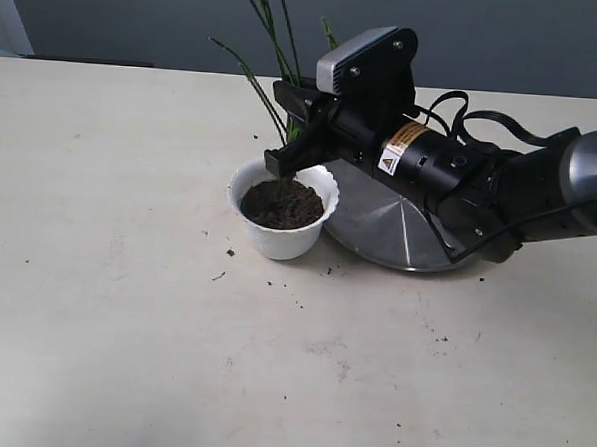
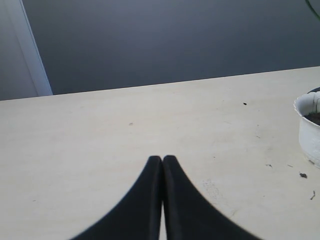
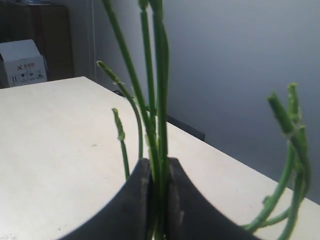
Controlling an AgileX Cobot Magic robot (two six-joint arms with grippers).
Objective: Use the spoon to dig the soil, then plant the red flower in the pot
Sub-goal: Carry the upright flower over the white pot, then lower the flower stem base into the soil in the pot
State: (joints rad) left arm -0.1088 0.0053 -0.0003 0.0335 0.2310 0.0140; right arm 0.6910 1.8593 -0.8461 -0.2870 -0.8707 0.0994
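Note:
The white pot (image 1: pixel 277 244) stands mid-table, filled with dark soil (image 1: pixel 282 203). My right gripper (image 1: pixel 285 161) hangs just over the pot's far rim, shut on the green stems of the red flower (image 1: pixel 272 62). The stems rise out of the top of the exterior view, so the blooms are out of sight. In the right wrist view the stems (image 3: pixel 160 100) run up between the right gripper's (image 3: pixel 160 165) pressed fingers. My left gripper (image 2: pixel 162 159) is shut and empty over bare table, with the pot (image 2: pixel 309 130) at that view's edge. The spoon is out of view.
A large round steel plate (image 1: pixel 388 233) lies behind and to the right of the pot, under my right arm. Soil crumbs (image 1: pixel 227 252) are scattered on the table around the pot. A white box (image 3: pixel 22 62) stands far off past the table.

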